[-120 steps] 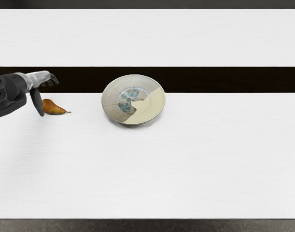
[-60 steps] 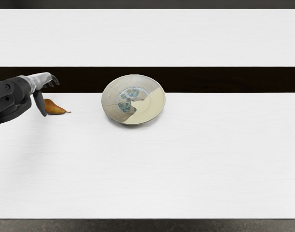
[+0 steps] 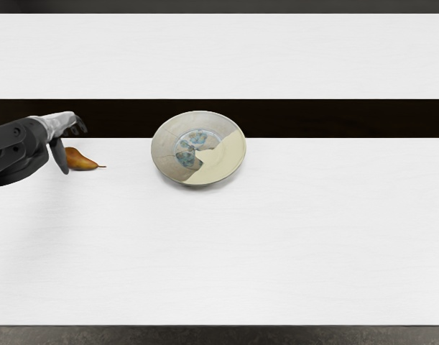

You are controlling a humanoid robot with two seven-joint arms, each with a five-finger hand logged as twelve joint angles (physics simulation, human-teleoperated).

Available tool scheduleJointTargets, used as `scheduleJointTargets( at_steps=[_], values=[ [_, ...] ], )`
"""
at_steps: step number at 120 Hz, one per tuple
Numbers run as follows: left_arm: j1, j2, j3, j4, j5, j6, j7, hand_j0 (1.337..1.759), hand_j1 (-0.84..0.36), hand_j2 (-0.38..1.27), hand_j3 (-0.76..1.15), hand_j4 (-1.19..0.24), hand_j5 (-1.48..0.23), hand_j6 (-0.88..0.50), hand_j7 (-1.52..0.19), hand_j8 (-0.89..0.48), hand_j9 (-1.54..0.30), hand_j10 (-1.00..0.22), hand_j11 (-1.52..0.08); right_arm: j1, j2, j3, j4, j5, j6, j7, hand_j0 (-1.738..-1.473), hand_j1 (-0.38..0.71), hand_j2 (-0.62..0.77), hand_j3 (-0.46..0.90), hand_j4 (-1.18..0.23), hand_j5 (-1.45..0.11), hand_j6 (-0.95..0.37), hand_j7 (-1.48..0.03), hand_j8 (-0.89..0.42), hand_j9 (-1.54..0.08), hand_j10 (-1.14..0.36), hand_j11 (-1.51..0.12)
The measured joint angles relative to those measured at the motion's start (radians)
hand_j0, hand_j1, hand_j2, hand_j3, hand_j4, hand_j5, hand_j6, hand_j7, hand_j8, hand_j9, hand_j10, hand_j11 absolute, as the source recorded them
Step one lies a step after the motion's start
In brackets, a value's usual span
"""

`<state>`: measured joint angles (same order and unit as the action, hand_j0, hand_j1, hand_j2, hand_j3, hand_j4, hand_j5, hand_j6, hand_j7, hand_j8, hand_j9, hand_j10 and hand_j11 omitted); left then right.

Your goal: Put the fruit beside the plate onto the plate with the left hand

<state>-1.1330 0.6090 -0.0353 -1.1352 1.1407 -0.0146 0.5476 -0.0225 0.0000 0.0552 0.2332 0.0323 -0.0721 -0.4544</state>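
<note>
A brown pear (image 3: pixel 80 160) lies on the white table, left of the plate (image 3: pixel 232 154), stem pointing right. The plate is round, grey and cream with a blue pattern in its middle, and holds nothing. My left hand (image 3: pixel 65 139) comes in from the left edge and hovers over the pear's left end. Its fingers are spread, the thumb (image 3: pixel 60 157) hanging down in front of the fruit and hiding part of it. The hand holds nothing. The right arm does not show.
The white table (image 3: pixel 262 237) stretches across the view, with its far edge just behind the plate. Beyond it is a dark gap and a white wall band.
The left arm has sunk a little, and the hand has dropped slightly toward the pear. Pear and plate have not moved.
</note>
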Motion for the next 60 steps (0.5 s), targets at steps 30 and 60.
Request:
scheduleJointTargets(
  at_steps=[30,60],
  values=[
    [0.002,-0.017,0.006,0.005,0.0,-0.001,0.0,1.658,-0.07,0.07,0.0,-0.35,-0.46,-0.35,-0.46,-0.35,-0.45,-0.35,-0.45,0.001,0.0,0.0,0.0,0.0,0.0,0.0,-1.658,-0.31,-0.01,0.0,-0.03,-0.04,-0.03,-0.04,-0.03,-0.04,-0.03,-0.04],
    [0.006,-0.023,0.009,0.01,0.0,-0.002,0.0,1.658,-0.1,0.08,0.0,-0.38,-0.49,-0.38,-0.49,-0.38,-0.49,-0.38,-0.49,0.001,0.0,0.0,0.0,0.0,0.0,0.0,-1.658,-0.31,-0.01,0.0,-0.03,-0.04,-0.03,-0.04,-0.03,-0.04,-0.03,-0.04]
  ],
)
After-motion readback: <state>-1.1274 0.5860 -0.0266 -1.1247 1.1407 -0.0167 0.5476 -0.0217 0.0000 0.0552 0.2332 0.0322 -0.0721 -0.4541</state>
